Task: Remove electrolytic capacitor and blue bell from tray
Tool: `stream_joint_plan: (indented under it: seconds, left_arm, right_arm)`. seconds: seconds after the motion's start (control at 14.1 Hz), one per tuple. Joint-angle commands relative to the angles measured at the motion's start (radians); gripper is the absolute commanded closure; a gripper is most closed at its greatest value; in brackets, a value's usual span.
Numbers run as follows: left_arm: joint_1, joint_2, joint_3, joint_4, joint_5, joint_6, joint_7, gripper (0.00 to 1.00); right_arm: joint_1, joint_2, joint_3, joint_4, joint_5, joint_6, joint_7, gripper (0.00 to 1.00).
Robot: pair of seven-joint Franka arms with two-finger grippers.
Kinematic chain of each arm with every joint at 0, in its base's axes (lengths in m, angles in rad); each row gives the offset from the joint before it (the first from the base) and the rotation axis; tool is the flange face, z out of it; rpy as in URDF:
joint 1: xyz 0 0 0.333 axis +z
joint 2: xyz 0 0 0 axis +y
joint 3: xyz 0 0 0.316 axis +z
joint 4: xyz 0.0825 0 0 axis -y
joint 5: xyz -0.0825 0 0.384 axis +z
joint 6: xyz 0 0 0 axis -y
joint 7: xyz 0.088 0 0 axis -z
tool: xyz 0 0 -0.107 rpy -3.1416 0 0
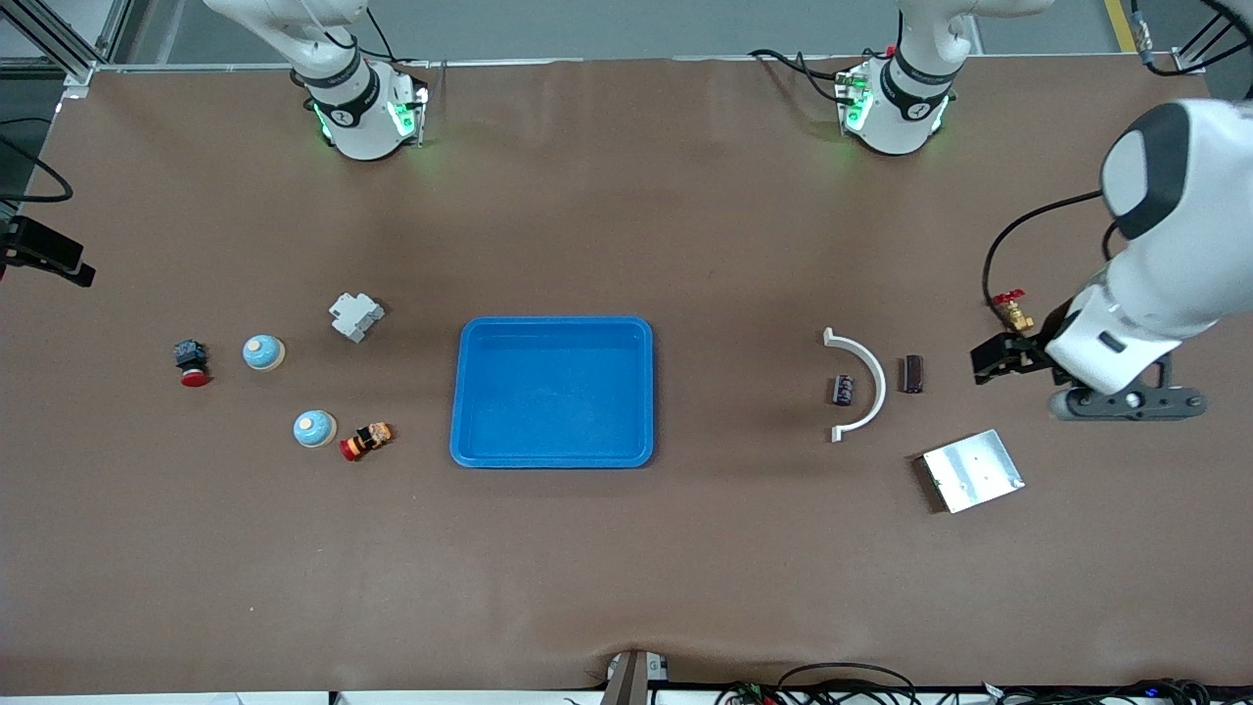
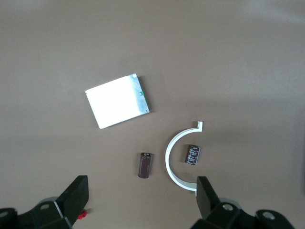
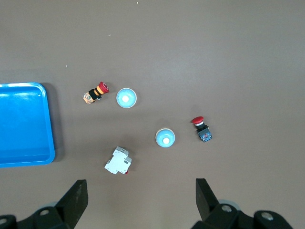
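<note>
While both tools stand spread, the left tool [image 2: 143,200] hovers over two capacitors [image 2: 145,165] — the right tool [image 3: 141,202] over two bells [image 3: 165,138].

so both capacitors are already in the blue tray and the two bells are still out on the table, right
Not quite. The blue tray holds nothing. Both capacitors lie on the table toward the left arm's end, as the front view shows. The two bells are indeed on the table.

The blue tray [image 3: 24,124] is cut off in the right wrist view.
</note>
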Motion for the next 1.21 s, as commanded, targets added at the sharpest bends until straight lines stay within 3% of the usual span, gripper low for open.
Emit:
stream_joint_plan:
  seconds: [0.0,0.43,0.71,0.92,1.13]
  left_arm:
    - [0.038,-0.03,-0.004,0.018,-0.015,-0.025,0.051,0.0]
    - [0.043,-0.037,-0.001,0.085,-0.012,-0.05,0.045,0.0]
    - [0.038,-0.061,-0.011,0.117,-0.008,-0.181,0.084,0.0]
    - [0.046,-0.089,-0.065,0.116,-0.003,-0.214,0.077,0.0]
    - [0.047,-0.121,-0.076,0.113,-0.003,-0.258,0.066,0.0]
  right_arm:
    - [-0.017,0.005,0.009,0.013,0.015,-0.005,-0.013,0.0]
    - [-0.017,0.005,0.009,0.013,0.015,-0.005,-0.011,0.0]
    - [-0.017,0.005,0.009,0.013,0.015,-0.006,-0.011,0.0]
    - [-0.016,0.005,0.01,0.013,0.015,-0.006,-0.011,0.0]
    - [-0.016,0.005,0.01,0.013,0.015,-0.005,-0.011,0.0]
